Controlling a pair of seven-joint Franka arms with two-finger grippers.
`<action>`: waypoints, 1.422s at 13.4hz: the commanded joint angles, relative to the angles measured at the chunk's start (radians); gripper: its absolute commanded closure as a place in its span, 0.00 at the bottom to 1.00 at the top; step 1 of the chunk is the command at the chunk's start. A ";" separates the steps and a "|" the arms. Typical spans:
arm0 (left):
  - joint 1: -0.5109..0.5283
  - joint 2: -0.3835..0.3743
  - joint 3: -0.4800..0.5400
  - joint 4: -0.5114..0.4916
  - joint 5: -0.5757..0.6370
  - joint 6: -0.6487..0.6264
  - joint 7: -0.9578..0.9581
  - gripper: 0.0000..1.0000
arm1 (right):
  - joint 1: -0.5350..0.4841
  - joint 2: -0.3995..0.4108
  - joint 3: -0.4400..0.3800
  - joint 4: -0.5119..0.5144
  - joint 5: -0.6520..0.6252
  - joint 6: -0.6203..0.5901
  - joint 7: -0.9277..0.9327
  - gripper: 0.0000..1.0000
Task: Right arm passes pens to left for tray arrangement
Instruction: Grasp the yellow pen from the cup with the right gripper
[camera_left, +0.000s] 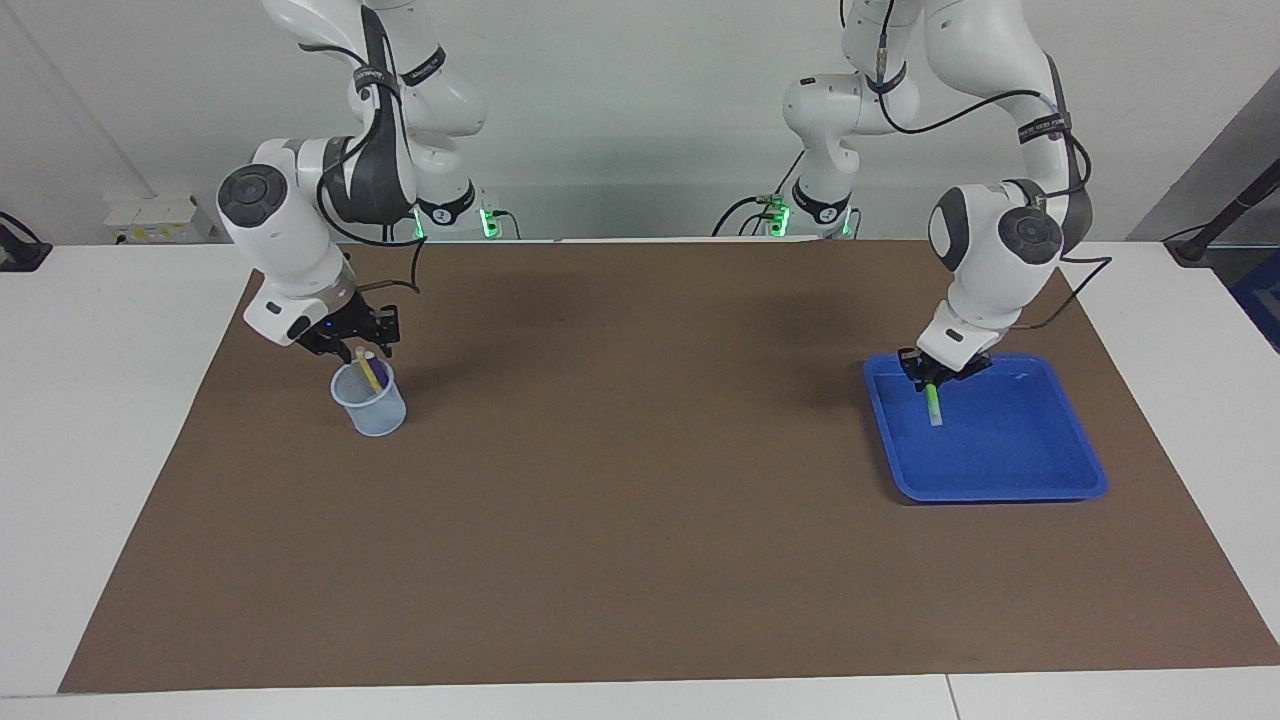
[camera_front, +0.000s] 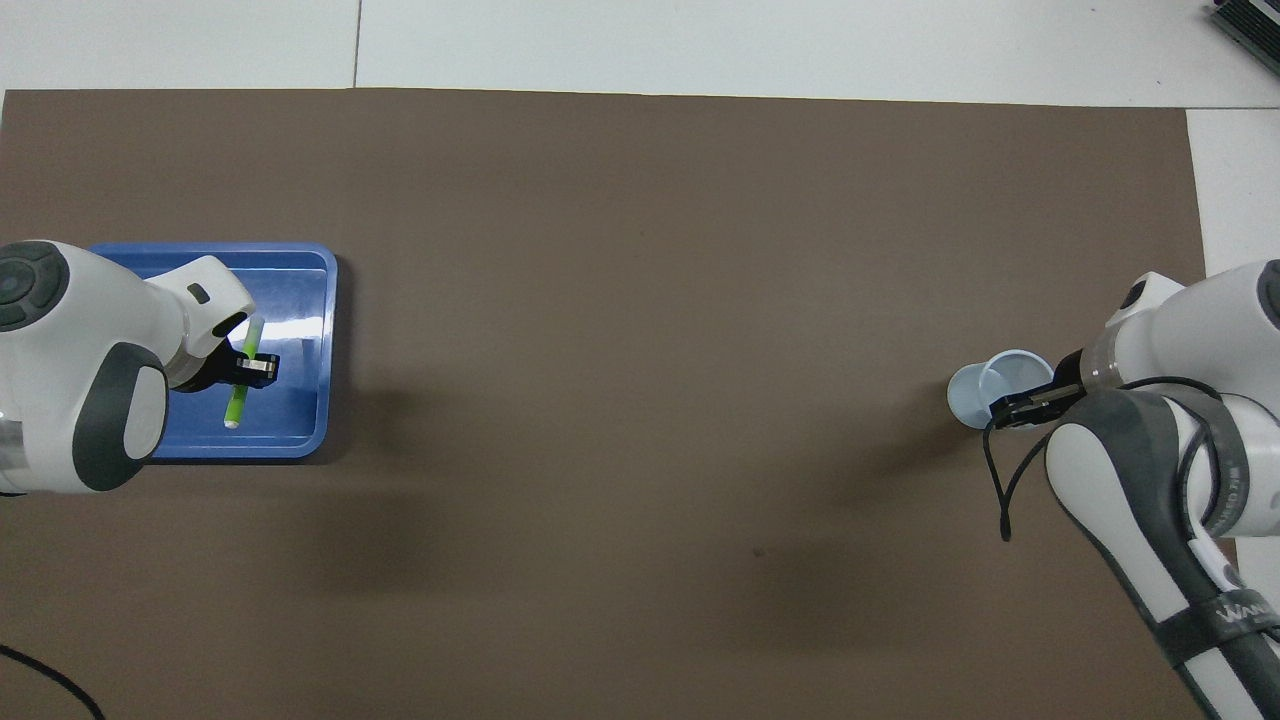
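- Facing view, first item at the right arm's end of the table: I see the right gripper (camera_left: 357, 350) low over the pale-blue cup (camera_left: 369, 399), at the rim on the side nearer the robots.
- I cannot tell from either view whether its fingers are spread or pressed together, nor whether they touch a pen.
- The cup stands upright on the brown mat (camera_left: 640, 480). It contains the yellow pen (camera_left: 368, 369), leaning with its pale end up, and the purple pen (camera_left: 379, 373), of which only a small part shows beside the yellow one.
- The middle of the mat carries only the arms' shadows.
- At the left arm's end of the table I see the blue tray (camera_left: 1075, 455) lying flat on the mat.
- The left gripper (camera_left: 929, 378) is over the part of the tray nearer the robots, its fingers pressed together on the green pen (camera_left: 933, 404).
- The green pen hangs tilted, pale end down, low over the tray floor. I cannot tell whether the tip touches the floor.
- In the overhead view the green pen (camera_front: 241, 379) lies within the tray (camera_front: 310, 300) outline, clamped near mid-length by the left gripper (camera_front: 250, 366).
- There the right gripper (camera_front: 1022, 407) covers part of the cup (camera_front: 975, 392) mouth, hiding the pens.
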 joint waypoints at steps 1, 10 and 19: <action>0.034 0.045 -0.009 -0.001 0.019 0.059 0.026 1.00 | -0.019 -0.007 0.010 -0.018 0.005 0.022 0.013 0.57; 0.043 0.125 -0.009 -0.018 0.019 0.182 0.051 1.00 | -0.021 -0.005 0.010 -0.015 0.005 0.018 0.013 1.00; 0.043 0.129 -0.011 0.013 -0.102 0.177 0.043 0.37 | -0.004 0.008 0.014 0.178 -0.001 -0.149 -0.035 1.00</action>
